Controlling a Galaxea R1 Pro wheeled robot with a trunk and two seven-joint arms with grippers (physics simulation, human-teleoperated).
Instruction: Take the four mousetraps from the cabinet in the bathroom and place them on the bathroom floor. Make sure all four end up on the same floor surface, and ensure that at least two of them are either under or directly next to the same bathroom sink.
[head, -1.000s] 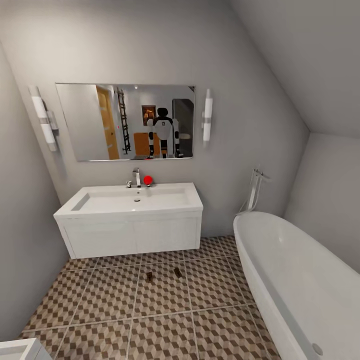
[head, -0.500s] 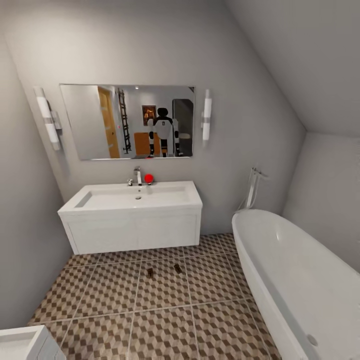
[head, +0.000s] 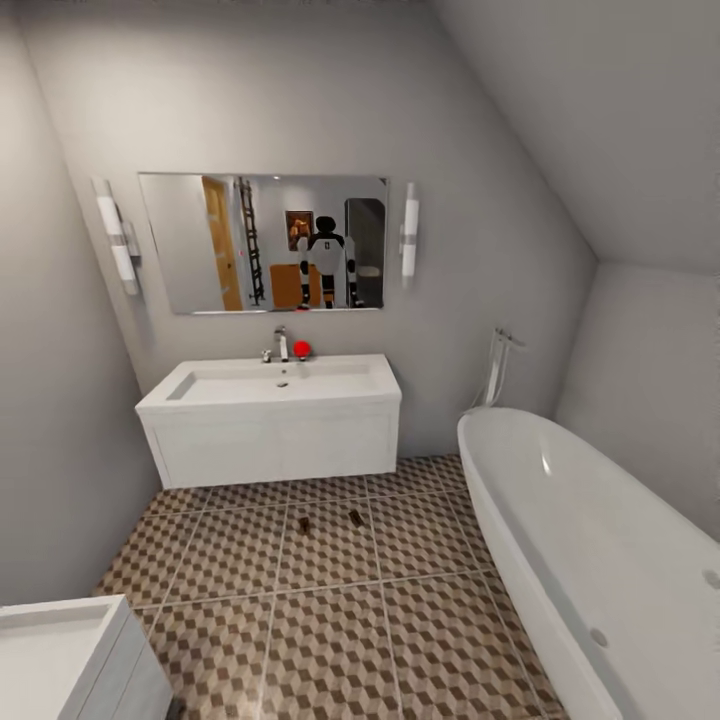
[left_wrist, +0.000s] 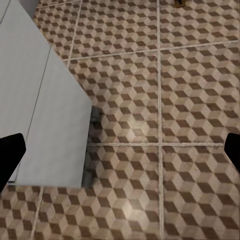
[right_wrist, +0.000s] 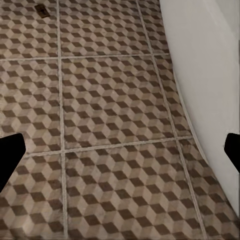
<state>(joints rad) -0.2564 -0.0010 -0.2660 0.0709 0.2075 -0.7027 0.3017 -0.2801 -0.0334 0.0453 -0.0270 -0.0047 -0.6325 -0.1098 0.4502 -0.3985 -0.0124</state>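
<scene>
Two mousetraps (head: 303, 523) (head: 355, 517) lie on the cube-patterned bathroom floor (head: 330, 620), just in front of the white wall-hung sink (head: 270, 400). One mousetrap (left_wrist: 179, 2) shows at the picture's edge in the left wrist view, another mousetrap (right_wrist: 42, 11) in the right wrist view. My left gripper (left_wrist: 120, 152) hangs open over the tiles with nothing between its dark fingertips (left_wrist: 10, 155). My right gripper (right_wrist: 120, 150) is open and empty too, above the floor beside the bathtub. The mirror (head: 262, 243) reflects an orange-brown piece of furniture behind the robot.
An oval white bathtub (head: 590, 570) takes up the right side, also close to my right gripper as the bathtub (right_wrist: 210, 75). A small white cube unit (head: 60, 660) stands at the near left, beside my left gripper as the cube unit (left_wrist: 40, 115). Open tiles stretch between them.
The whole head view has shifted: sink and bathtub look farther and smaller, and more of the white cube unit shows at the near left. The two mousetraps stay in place on the floor.
</scene>
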